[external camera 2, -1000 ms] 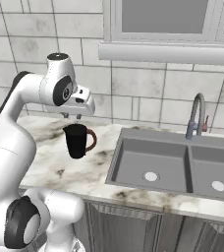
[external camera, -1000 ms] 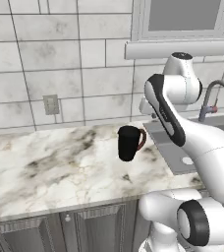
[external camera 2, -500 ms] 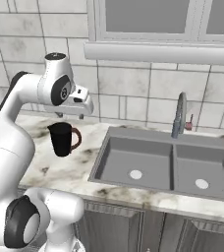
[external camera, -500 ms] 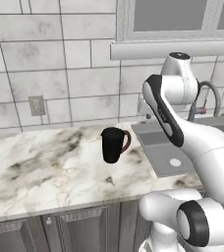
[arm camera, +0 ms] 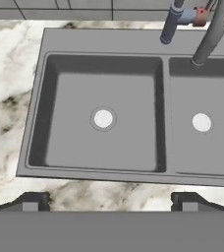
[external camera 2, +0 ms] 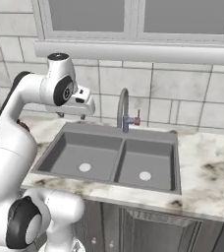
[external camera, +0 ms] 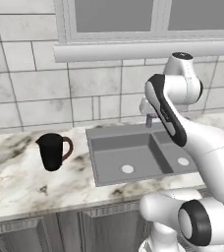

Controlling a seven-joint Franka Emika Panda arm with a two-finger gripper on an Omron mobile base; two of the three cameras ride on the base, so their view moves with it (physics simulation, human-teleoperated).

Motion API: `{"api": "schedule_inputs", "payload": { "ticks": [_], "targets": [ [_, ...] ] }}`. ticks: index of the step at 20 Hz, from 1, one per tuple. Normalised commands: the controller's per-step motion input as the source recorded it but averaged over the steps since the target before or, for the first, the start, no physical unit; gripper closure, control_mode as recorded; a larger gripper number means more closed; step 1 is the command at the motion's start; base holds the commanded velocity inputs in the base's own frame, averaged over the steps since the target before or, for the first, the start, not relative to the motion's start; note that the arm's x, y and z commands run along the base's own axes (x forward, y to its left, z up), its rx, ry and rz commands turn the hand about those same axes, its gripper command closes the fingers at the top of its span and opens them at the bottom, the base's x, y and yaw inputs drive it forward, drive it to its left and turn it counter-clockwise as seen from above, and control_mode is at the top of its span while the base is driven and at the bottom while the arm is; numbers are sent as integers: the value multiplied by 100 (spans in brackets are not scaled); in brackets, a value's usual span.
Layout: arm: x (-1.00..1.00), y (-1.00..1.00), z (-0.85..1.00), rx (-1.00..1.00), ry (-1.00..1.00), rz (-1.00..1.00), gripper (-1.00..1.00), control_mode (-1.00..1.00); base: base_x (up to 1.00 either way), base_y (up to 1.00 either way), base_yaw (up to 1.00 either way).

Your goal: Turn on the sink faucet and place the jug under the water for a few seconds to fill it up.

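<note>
The black jug (external camera: 53, 152) with its reddish-brown handle stands upright on the marble counter, left of the sink (external camera: 100, 173). My gripper (external camera 2: 71, 116) hangs over the left basin, well to the right of the jug, open with nothing between its fingers. In the hand view the gripper (arm camera: 110, 201) looks down on the sink (arm camera: 165, 113) with a pale drain in each basin. The sink faucet (external camera 2: 123, 105) rises behind the divider, its small red lever (external camera 2: 136, 119) at the base. The faucet (arm camera: 210, 36) arches over the right basin. No water shows under the spout.
The marble counter (external camera: 15, 189) runs left of the sink, and more of the counter (external camera 2: 207, 172) lies to the right. A tiled wall and window ledge (external camera 2: 143, 50) stand close behind the faucet. My own arm (external camera: 182, 133) blocks part of the sink in the left base view.
The whole picture has shifted as the base drove right along the counter. The jug stays on the counter, now far left of the hand, which hangs over the sink.
</note>
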Motion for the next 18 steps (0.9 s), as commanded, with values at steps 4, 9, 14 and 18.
{"api": "schedule_inputs", "payload": {
  "ticks": [4, 9, 14, 18],
  "targets": [
    [0, 0, 0, 0, 0, 0, -100, 100, 0, -50, 0],
    [0, 0, 0, 0, 0, 0, -100, 100, 0, -40, -1],
    [0, 0, 0, 0, 0, 0, -100, 100, 0, -41, -1],
    [0, 0, 0, 0, 0, 0, -100, 100, 0, -24, 0]
  ]
}}
